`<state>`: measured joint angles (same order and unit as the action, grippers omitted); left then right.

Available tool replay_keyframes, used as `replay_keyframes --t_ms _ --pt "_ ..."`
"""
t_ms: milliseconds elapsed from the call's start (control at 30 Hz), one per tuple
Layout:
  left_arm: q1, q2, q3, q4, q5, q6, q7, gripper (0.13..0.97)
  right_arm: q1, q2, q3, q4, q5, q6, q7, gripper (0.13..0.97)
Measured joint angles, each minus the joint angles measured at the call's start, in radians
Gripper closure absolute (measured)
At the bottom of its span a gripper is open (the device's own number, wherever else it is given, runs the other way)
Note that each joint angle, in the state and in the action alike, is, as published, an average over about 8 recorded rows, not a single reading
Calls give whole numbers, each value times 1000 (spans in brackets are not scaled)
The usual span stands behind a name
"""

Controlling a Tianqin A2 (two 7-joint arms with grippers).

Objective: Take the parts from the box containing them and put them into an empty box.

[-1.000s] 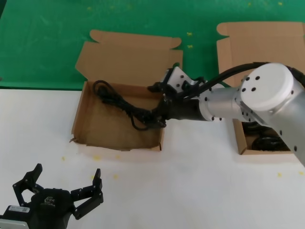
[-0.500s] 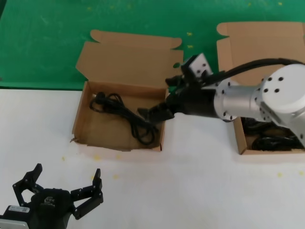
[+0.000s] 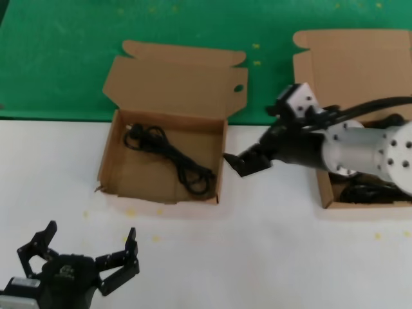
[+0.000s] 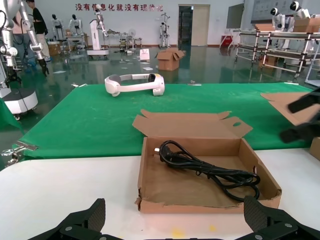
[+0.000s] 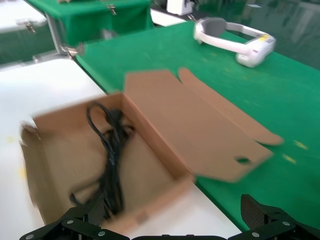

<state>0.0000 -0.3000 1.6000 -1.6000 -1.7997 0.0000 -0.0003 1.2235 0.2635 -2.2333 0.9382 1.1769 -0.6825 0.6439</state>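
- right gripper (image 3: 239,163): fingers spread wide, nothing between them, hanging over the white table (image 3: 257,244) just beside the right wall of the empty box (image 3: 129,177); looks like the release is done
- right arm reaches across from the robot's right, over the front of the box containing them (image 3: 325,190), likely because that's where the next pickup is
- one power cord (image 3: 168,153) lies loose inside the empty box, plug end toward the back left corner, coil toward the right wall; not touching any gripper
- empty box lid (image 3: 174,84) stands open at the back, round hole (image 3: 238,88) in its corner, so the tray is open from above
- more black cords (image 3: 360,192) visible in the source box under the arm; count unclear
- left gripper (image 3: 84,264): fingers wide, holding nothing, parked low near the table's front, out of the way
- judgement: one part moved, more left
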Motion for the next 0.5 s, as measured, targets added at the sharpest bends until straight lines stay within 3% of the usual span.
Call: replay_keyframes --t_ms 233,500 --pt "0 0 0 0 0 0 0 132 -108 86 59 210 -217 -24 123 138" --pt "0 0 0 0 0 0 0 132 -130 97 76 246 -249 -29 136 129"
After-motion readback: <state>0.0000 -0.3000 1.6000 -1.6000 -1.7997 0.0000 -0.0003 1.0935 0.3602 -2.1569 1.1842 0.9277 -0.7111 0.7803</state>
